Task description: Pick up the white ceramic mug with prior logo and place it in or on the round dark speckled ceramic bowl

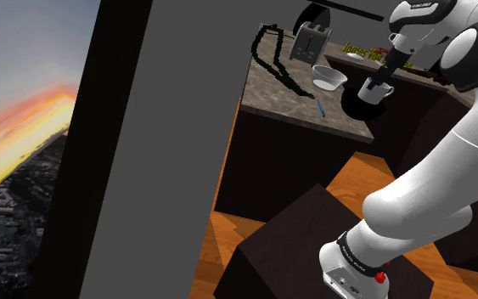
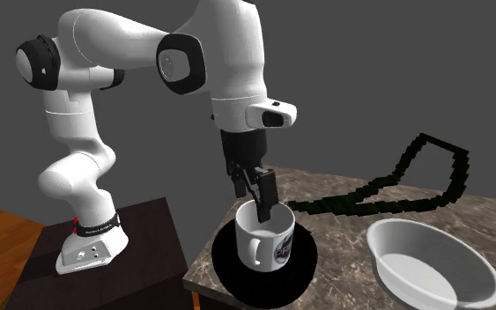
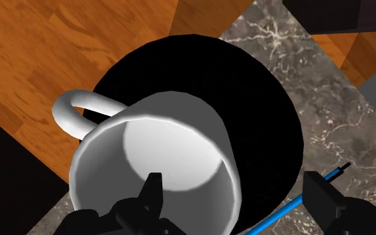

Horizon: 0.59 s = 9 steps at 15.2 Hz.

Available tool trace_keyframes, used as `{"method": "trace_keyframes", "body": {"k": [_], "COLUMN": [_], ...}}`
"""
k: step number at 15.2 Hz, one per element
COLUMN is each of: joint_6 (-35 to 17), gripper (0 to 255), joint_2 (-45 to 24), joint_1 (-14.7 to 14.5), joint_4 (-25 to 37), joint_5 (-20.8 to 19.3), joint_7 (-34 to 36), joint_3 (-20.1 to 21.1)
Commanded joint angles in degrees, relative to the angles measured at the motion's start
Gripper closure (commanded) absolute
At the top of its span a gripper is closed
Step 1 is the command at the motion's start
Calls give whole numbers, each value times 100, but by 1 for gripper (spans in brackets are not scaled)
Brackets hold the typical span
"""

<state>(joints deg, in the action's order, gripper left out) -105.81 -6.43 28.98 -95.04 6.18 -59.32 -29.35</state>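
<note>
The white mug (image 2: 266, 239) with a printed logo on its side stands upright inside the round black bowl (image 2: 300, 275) at the counter's corner. In the wrist view the mug (image 3: 153, 153) has its handle pointing away from the fingers, and the bowl (image 3: 253, 100) shows dark around it. My black gripper (image 2: 255, 198) hangs over the mug's rim, open. One finger (image 3: 154, 193) reaches inside the mug and the other (image 3: 323, 195) stands well outside its wall, not touching it. The shoulder view has the mug (image 1: 376, 89), the bowl (image 1: 353, 104) and the gripper (image 1: 378, 76) at the counter's near edge.
A pale shallow basin (image 2: 433, 262) sits beside the black bowl on the marbled counter (image 2: 343, 231). A black looped cord (image 2: 413, 176) lies behind them. A blue pen (image 3: 293, 207) lies by the bowl, and a toaster (image 1: 312, 41) stands further back. Wooden floor lies below.
</note>
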Motion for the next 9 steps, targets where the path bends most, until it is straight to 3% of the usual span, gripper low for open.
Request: {"method": "trace_keyframes", "body": {"k": [1,9], "joint_6": [343,495], "gripper": [0,0], "joint_2": [52,50], "joint_1": [6,14], "joint_4": [293,446], "joint_5": [-33,-33], "joint_7": [22,24], "joint_3": [-11,-16]}}
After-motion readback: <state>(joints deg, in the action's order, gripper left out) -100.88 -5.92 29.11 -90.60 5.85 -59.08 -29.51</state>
